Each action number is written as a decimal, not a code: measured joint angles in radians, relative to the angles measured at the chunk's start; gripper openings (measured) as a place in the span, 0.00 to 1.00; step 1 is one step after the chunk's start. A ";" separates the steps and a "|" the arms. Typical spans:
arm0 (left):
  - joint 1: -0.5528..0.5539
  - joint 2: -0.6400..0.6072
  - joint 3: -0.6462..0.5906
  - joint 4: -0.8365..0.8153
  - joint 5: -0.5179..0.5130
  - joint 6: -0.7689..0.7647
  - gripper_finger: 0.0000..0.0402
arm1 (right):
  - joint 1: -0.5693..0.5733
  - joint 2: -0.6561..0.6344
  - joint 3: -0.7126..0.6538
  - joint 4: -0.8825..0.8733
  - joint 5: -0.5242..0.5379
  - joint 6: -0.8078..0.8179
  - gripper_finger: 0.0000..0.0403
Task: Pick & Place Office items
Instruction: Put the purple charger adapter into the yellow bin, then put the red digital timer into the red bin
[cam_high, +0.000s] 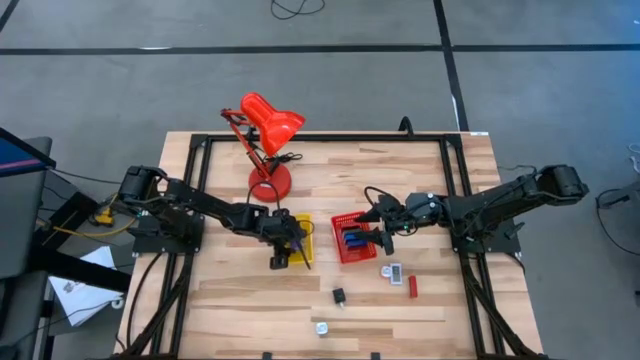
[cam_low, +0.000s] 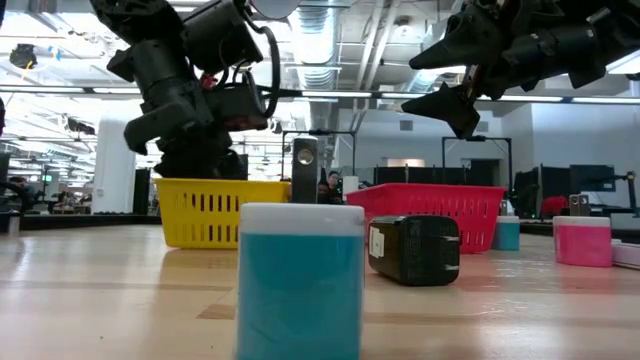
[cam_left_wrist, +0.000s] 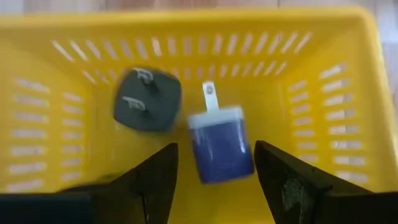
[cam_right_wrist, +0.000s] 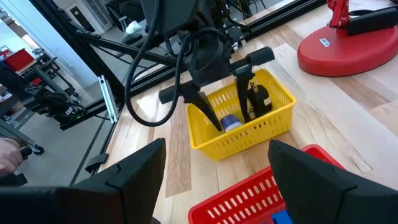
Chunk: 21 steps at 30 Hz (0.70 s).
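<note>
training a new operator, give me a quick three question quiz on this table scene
1. True or false: the left end effector hangs open over the yellow slotted plastic basket.
2. Which pieces lie in that basket? A) black plug adapter and blue-and-white charger block B) two red blocks
3. Fill in: the right end effector is above the ___ plastic basket.

Key: 1 true; 2 A; 3 red

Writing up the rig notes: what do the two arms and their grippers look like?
Both arms are dark, near-black jointed links on black frame rails. The left gripper has two slim tapered black fingers, with a thick black cable looping over its wrist. The right gripper has matching dark, wedge-shaped fingers. No markings are legible.
</note>
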 joint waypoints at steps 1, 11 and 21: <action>0.000 0.000 0.000 -0.003 0.000 0.000 0.52 | 0.000 0.000 0.000 0.000 0.000 0.000 0.69; 0.000 -0.029 0.000 -0.012 0.000 0.007 0.51 | 0.000 0.000 0.000 -0.001 0.000 0.000 0.69; 0.000 -0.130 0.000 0.016 0.001 0.008 0.51 | 0.000 0.000 0.000 -0.006 0.000 0.000 0.69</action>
